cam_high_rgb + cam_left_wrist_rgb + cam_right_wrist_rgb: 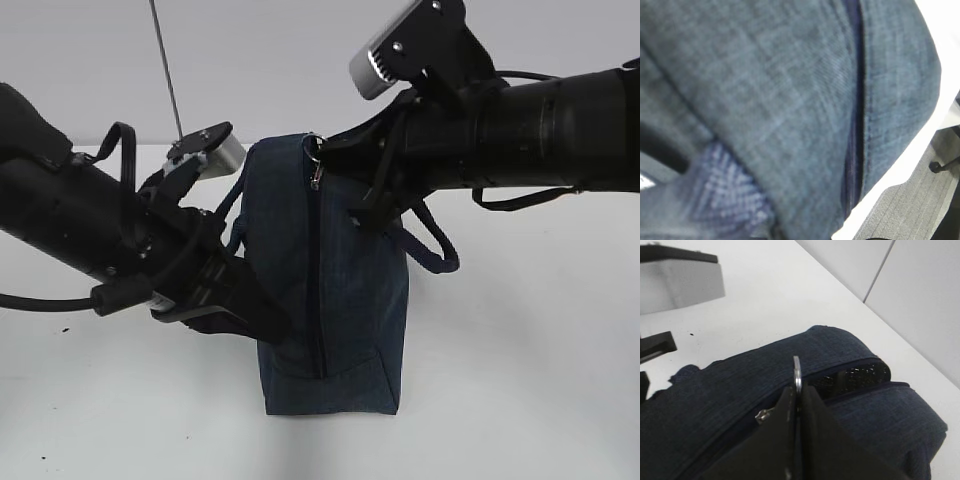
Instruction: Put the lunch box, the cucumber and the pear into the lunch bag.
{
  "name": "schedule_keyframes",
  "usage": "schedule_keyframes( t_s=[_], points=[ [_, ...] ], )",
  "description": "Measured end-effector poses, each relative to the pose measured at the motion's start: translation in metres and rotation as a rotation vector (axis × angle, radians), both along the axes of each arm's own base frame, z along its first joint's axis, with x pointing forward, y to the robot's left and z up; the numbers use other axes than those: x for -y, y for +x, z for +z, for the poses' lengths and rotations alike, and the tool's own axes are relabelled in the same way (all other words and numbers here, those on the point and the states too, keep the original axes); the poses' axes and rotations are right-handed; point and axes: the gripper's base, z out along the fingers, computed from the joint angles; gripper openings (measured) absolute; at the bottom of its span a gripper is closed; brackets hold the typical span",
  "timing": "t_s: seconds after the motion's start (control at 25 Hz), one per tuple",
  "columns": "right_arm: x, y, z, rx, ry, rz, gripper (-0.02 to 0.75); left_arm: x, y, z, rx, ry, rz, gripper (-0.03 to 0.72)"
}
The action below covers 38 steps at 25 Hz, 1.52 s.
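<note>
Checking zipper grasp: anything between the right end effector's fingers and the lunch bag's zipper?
Only the ring pull: right end effector is shut on it, directly above the lunch bag zipper, per the right wrist view.

Both arms are matte black cylinders. Left arm (pixel 60 220), at frame left, carries a looped black cable (pixel 40 303) beneath it. Right arm (pixel 540 130), upper right, has a ribbed barrel. Each wrist bears a silver-grey camera housing (pixel 392 45) on a black, screw-fastened bracket.

right claw (pixel 797 405) pinched shut, left claw (pixel 235 300) also shut
</note>
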Motion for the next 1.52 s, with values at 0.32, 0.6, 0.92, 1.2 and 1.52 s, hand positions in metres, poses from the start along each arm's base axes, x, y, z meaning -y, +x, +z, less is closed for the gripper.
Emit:
schedule_keyframes(
  t_s=[0.32,0.6,0.92,1.2,1.52],
  points=[
    [0.017,0.040,-0.005,-0.007,0.035,-0.037,0.006,0.000,-0.001,0.000,-0.005,0.004,-0.012,-0.009],
    [0.014,0.069,-0.012,-0.005,0.042,-0.045,0.006,-0.001,-0.002,-0.001,-0.009,0.011,-0.026,-0.009],
    [0.011,0.101,-0.020,0.007,0.018,-0.095,0.006,-0.002,-0.006,-0.001,-0.025,0.030,-0.071,-0.010],
    [0.011,0.114,-0.033,-0.013,0.013,-0.110,0.006,-0.002,-0.006,-0.001,-0.039,0.031,-0.056,-0.010],
    [0.011,0.116,-0.036,-0.031,0.027,-0.108,0.006,-0.001,-0.005,0.000,-0.073,0.005,-0.015,0.168]
  ],
)
